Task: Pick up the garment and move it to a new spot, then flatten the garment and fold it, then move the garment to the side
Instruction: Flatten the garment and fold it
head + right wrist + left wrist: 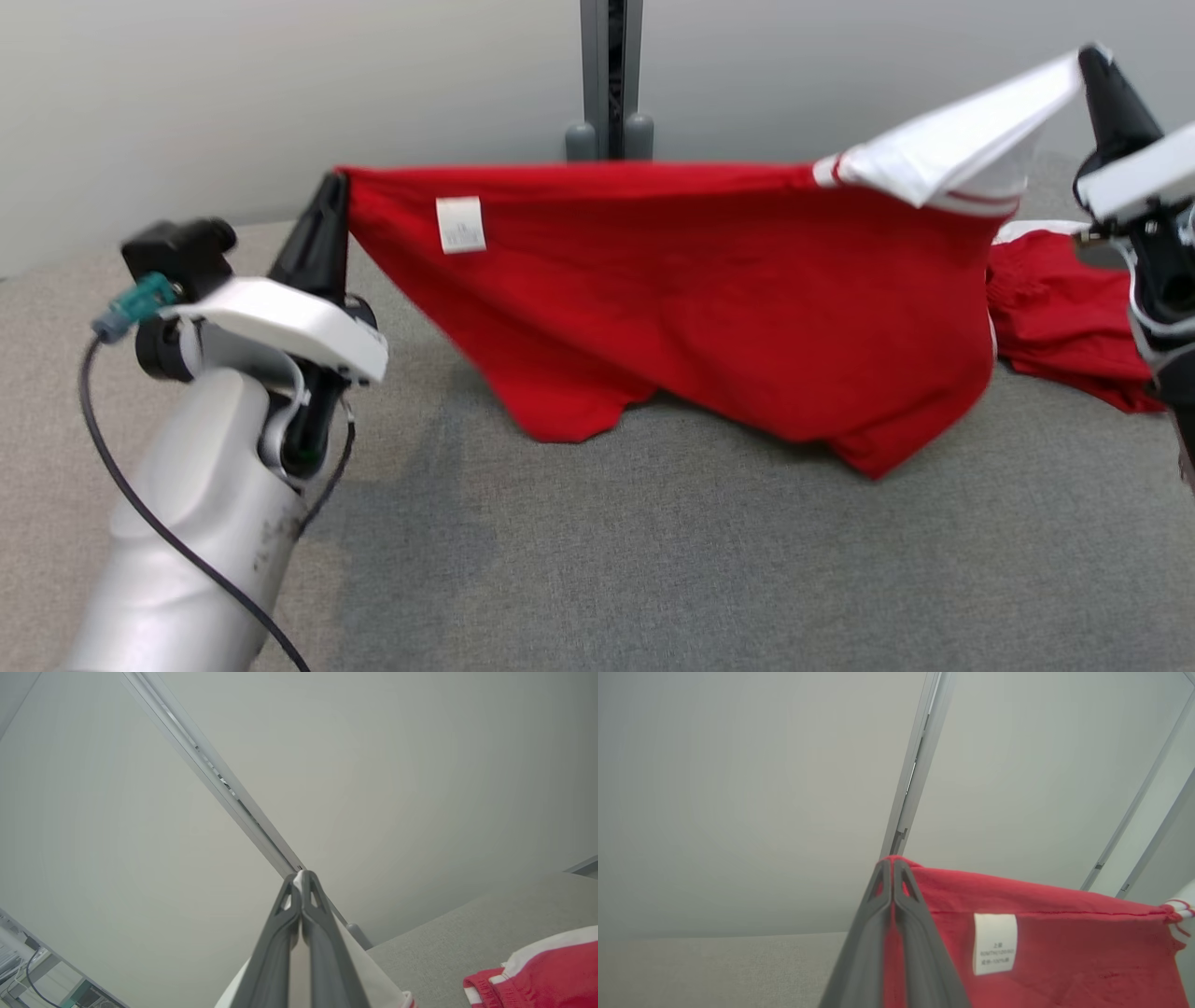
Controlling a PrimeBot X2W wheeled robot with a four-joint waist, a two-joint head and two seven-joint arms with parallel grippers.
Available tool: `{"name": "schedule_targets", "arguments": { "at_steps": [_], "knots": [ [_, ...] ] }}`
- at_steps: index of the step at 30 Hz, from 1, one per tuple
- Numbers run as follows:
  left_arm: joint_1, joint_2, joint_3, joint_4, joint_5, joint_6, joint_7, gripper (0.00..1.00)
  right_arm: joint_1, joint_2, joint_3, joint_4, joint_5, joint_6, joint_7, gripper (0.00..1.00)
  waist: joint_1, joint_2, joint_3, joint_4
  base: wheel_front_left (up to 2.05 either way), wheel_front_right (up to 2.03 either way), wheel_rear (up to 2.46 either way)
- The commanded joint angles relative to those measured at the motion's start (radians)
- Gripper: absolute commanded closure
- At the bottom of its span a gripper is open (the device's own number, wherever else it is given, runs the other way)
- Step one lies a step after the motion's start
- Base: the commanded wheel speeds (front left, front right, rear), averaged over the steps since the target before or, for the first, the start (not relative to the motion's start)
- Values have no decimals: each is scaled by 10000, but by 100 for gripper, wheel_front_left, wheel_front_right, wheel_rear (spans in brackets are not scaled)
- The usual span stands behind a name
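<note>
Above the grey cloth-covered desk, centre of the head view: one red garment, white-trimmed, stretched by its upper edge between both arms. Its lower hem droops to touch the desk in two places. A white care label faces the camera near the left end.

Left gripper: fingers clenched on the red corner. The left wrist view shows cloth pinched between the closed tips.

Right gripper: fingers clenched on the white portion, held higher than the left end.

Step in hand, as judged: carrying and spreading, ahead of flattening. To do it well:
- level the two ends and hold the top edge taut without overstretching;
- lower so the drooping hem lands first and the body draws out flat away from it;
- let go only once the cloth lies on the desk, apart from the neighbour item.

Neighbour item: second red garment, white-edged, bunched on the desk at the right, just beside the held one.

Containers: none discernible, so no contents to list.

Background: grey upright post against a pale wall.
</note>
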Motion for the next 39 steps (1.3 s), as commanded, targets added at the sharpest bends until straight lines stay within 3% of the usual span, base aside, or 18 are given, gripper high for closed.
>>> {"name": "schedule_targets", "arguments": {
  "at_steps": [1, 11, 26, 35, 39],
  "knots": [
    [-280, 112, 165, -52, -203, -69, 79, 100, -345, 31, -47, 111, -134, 6, 77, 100, 0, -1, -178, 2, 0, 0, 0],
    [-1882, 357, 636, -220, -494, 114, 254, 100, -2692, 499, 153, 1212, -893, 6, 87, 100, 0, -1, -648, 84, 0, 0, 0],
    [-1743, 161, 1059, -389, -843, 462, 148, 100, -3465, 641, 799, 1914, -1291, 6, -180, 100, 0, -1, -1015, 219, 0, 0, 0],
    [-1866, 272, 971, -393, -855, 594, 448, 100, -3789, 513, 981, 2285, -1399, 6, -298, 100, 0, -1, -718, 336, 0, 0, 0],
    [-2613, 243, 944, -154, -988, 725, 968, 100, -4421, 556, 1130, 2657, -1594, 6, -195, 100, 0, -1, 50, 375, 0, 0, 0]
  ]
}}
